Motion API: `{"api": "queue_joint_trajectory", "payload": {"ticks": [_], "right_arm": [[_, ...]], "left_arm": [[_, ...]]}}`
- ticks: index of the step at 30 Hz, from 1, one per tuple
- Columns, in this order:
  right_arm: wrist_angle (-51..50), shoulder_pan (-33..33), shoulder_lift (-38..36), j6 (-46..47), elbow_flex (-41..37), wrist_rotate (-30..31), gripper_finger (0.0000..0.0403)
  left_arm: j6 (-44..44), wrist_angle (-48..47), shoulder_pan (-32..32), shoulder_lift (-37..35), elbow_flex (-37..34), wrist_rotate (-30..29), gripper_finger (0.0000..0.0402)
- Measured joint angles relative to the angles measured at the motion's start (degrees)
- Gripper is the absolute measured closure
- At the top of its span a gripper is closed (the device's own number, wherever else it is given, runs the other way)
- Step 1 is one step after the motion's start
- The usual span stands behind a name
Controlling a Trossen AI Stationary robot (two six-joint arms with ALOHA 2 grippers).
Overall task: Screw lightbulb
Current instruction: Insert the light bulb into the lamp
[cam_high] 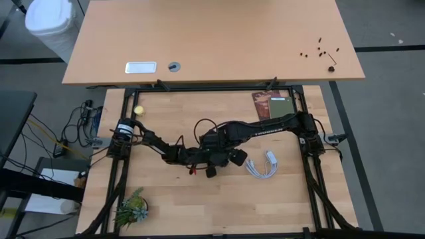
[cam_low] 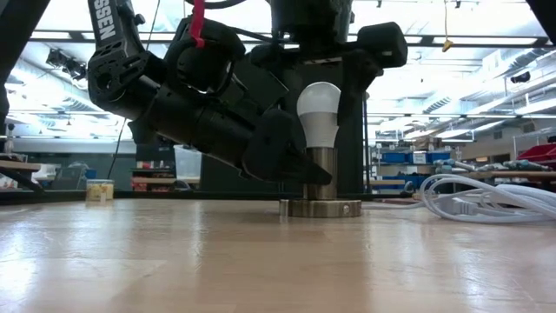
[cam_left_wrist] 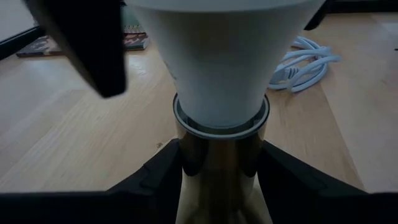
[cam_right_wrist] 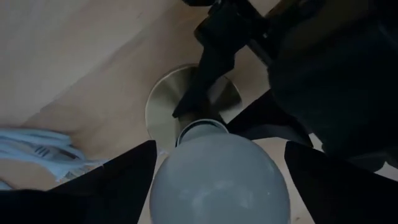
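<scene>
The left gripper (cam_low: 295,165), in the middle of the low view, is clamped on the brass socket stem (cam_low: 320,172). The right gripper (cam_right_wrist: 217,180) hangs above with its fingers apart, one on each side of the lightbulb (cam_low: 319,113). The lightbulb stands upright in the socket. The white cord (cam_low: 478,196) lies at the right.

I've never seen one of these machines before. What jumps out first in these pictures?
A white lightbulb stands upright in a brass-coloured socket on the wooden table, near its middle. Both dark arms crowd around it: the left hand clasps the socket's stem, and the right hand hangs over the bulb with its fingers open on either side. A coiled white cord lies just beside them.
</scene>
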Motion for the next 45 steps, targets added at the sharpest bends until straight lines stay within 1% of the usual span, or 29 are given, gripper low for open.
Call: {"api": "queue_joint_trajectory", "payload": {"ticks": [2,4,10,13,16,20,22,30,34,38,45], "right_arm": [[-0.20,-0.04,0.02,-1.28,-0.02,0.02,0.0049],[-0.10,-0.13,0.02,-0.35,-0.01,0.57,0.0058],[1.37,-0.39,0.07,11.90,-0.02,1.29,0.0095],[2.73,-0.18,0.07,18.54,-0.06,1.36,0.0107],[5.01,0.61,0.07,26.07,-0.10,2.40,0.0110],[9.26,2.31,0.15,34.82,-0.09,7.90,0.0102],[9.81,3.00,0.15,37.81,-0.04,9.58,0.0095],[9.71,4.28,-0.06,41.99,-0.03,12.13,0.0081],[8.10,4.58,-1.05,44.53,0.00,10.15,0.0082],[6.37,5.74,-2.30,46.83,0.00,9.87,0.0084],[5.29,7.06,-6.33,51.29,0.07,13.94,0.0085]], "left_arm": [[0.02,0.01,-0.13,0.00,0.00,-0.06,0.0217],[0.02,0.01,-0.16,0.00,0.00,-0.07,0.0217],[0.02,0.01,-0.16,0.00,-0.02,-0.20,0.0217],[0.03,0.08,-0.16,0.00,-0.05,-0.23,0.0217],[0.20,0.23,-0.20,-0.06,-0.09,-0.48,0.0217],[0.30,0.13,-0.20,-0.03,0.01,-0.16,0.0217],[0.16,0.01,-0.20,0.04,0.02,0.03,0.0217],[0.22,0.10,-0.21,0.02,0.00,0.34,0.0217],[0.17,-0.01,-0.20,0.02,0.00,0.26,0.0217],[0.17,-0.11,-0.20,0.02,0.01,0.16,0.0217],[0.13,-0.25,-0.20,0.02,0.02,-0.07,0.0217]]}}
